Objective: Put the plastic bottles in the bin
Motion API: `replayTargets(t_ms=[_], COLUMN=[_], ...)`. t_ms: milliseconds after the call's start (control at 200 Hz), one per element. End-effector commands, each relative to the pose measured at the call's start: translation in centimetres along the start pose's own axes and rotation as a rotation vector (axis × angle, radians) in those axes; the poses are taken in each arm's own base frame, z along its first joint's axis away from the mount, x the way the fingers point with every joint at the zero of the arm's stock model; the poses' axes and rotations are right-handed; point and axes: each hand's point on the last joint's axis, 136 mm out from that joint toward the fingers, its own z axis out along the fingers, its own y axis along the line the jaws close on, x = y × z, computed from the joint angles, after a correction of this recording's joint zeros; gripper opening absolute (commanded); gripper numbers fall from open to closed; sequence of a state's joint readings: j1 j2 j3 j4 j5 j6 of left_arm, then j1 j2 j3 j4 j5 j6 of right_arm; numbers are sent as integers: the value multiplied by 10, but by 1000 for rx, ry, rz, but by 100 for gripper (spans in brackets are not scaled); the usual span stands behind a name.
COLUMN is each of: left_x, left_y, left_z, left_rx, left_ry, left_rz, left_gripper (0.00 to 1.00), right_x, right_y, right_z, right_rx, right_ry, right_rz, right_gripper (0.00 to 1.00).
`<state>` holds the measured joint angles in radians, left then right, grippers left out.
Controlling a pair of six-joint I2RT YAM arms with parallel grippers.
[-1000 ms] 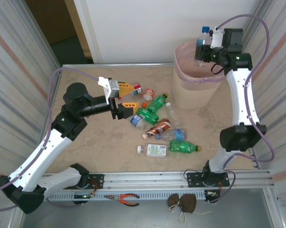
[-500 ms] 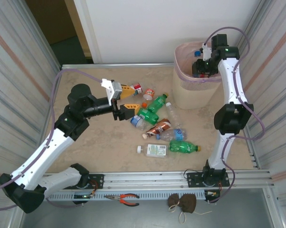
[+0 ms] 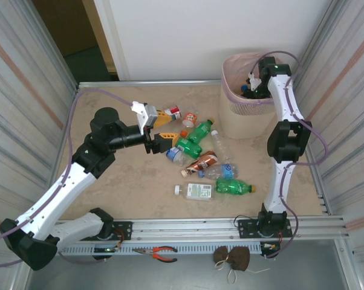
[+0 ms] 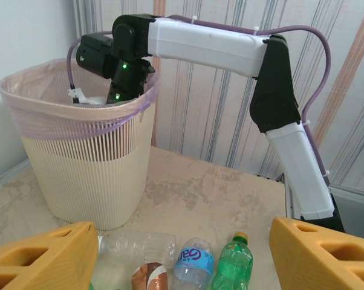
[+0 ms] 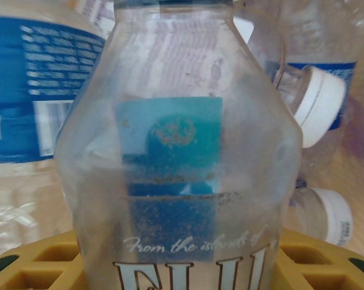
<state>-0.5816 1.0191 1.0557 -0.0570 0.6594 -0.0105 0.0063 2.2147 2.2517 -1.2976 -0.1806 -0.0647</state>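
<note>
The beige bin (image 3: pixel 242 118) with its pink liner stands at the back right. My right gripper (image 3: pixel 255 88) reaches down inside it. A clear bottle (image 5: pixel 179 181) with a blue label stands between the yellow fingers (image 5: pixel 37 266), over other bottles (image 5: pixel 43 90) in the bin. Whether the fingers still press on it does not show. Several bottles lie mid-table, among them green ones (image 3: pixel 200 130), a brown-labelled one (image 3: pixel 200 163) and a white one (image 3: pixel 197 191). My left gripper (image 3: pixel 161 127) hangs open over the pile's left end, with a blue-labelled bottle (image 4: pixel 194 263) and a green one (image 4: pixel 233 266) below its empty fingers (image 4: pixel 43 254).
Striped walls close in both sides. Orange-handled pliers (image 3: pixel 164 254) and a brown pouch (image 3: pixel 232 258) lie on the tray in front of the rail. The right arm (image 4: pixel 200 45) arches over the bin's rim (image 4: pixel 79 112). Bare tabletop (image 3: pixel 127 181) lies to the left of the pile.
My right arm has swung over the bin and lowered the blue-capped bottle into it. My left gripper has barely moved, still open.
</note>
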Motion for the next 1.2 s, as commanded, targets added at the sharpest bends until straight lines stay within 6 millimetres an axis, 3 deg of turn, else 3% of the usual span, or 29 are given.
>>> replayTargets(t_ms=[0,180,386,917,1197], left_x=[-2,-3,-6,13,49], left_y=[4,5,6,29,65], left_z=[-3,-2,-3,7,14], left_rx=[-19,-20,-29,-81,-155], left_ry=[-7,-6,-4,137,326], left_rz=[14,16,24,22,-3], left_gripper=[75,75,75,74,73], right_x=[9,10,0,-12,-7], right_y=[7,9,10,22,34], right_z=[7,3,-28,-145,-210], right_rx=[-26,-33,-19,20,26], right_ry=[60,55,-31,-333,-515], right_rz=[-19,-14,-15,-29,-37], right_gripper=[54,61,69,73,72])
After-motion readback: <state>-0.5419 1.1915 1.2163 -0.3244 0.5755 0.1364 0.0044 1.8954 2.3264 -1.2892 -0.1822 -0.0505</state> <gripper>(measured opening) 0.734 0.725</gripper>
